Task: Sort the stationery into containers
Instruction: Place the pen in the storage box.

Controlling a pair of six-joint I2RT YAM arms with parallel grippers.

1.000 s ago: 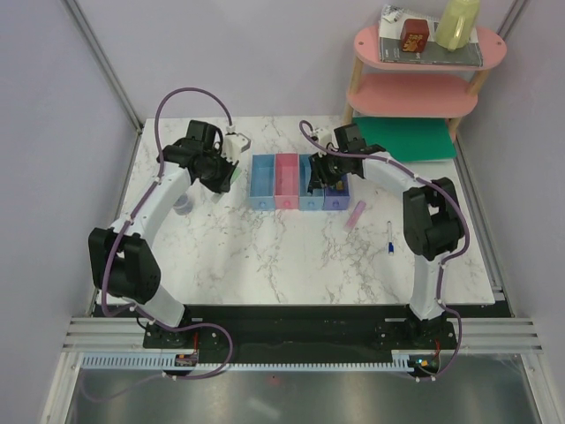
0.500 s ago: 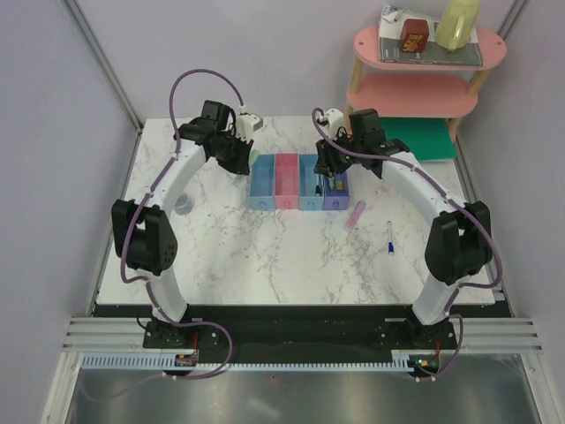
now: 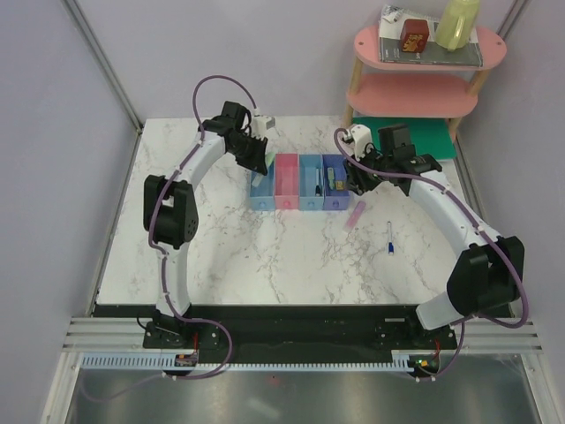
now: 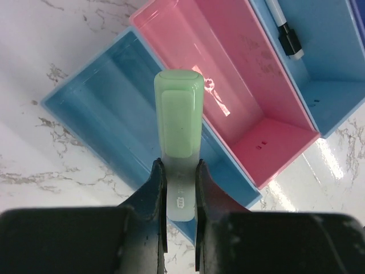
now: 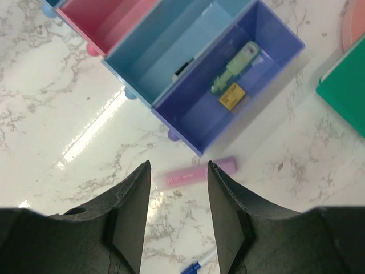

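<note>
My left gripper is shut on a pale green stick, which hangs over the left light blue bin. Beside that bin is the pink bin, and the second light blue bin holds a thin black pen. A second pale green stick lies in the purple bin. My right gripper is open above the pink stick, which lies on the table just in front of the purple bin. The blue-and-white pen lies further right.
A pink tiered shelf stands at the back right, with a red box and a yellow bottle on top. A flat green board lies at its foot, close behind my right arm. The bins form a joined row mid-table.
My left arm has swung right, carrying the green stick from just left of the bins to over the first blue bin. My right gripper has drawn back right from the bins and opened wider.
</note>
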